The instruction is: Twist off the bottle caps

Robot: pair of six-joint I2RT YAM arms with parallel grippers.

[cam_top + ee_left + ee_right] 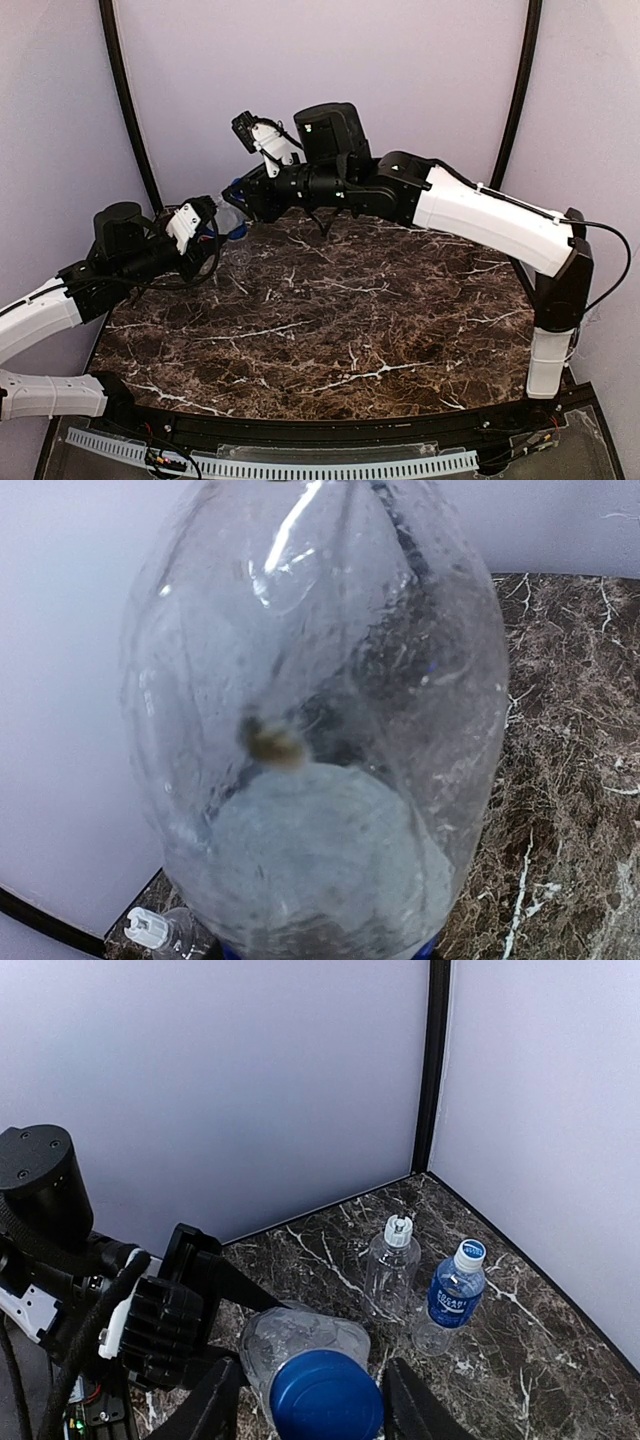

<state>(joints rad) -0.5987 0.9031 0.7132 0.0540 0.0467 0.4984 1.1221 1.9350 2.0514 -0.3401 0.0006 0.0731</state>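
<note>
The right gripper (312,1405), jaws apart, straddles the round blue plastic screw cap (326,1397) of a clear plastic bottle (290,1335) that the left gripper (175,1320) clamps sideways in the air. It looks like the cap-grasping step to me; next it must close squarely on the cap and twist.

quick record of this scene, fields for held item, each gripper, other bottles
held item: clear bottle, on its side off the table, cap end toward the right wrist camera
left gripper: shut on the clear bottle's body
right gripper: fingers either side of the blue cap, contact unclear
other bottles: unlabelled bottle with white cap; blue-label bottle, capped; both upright
surface: marble table
</note>
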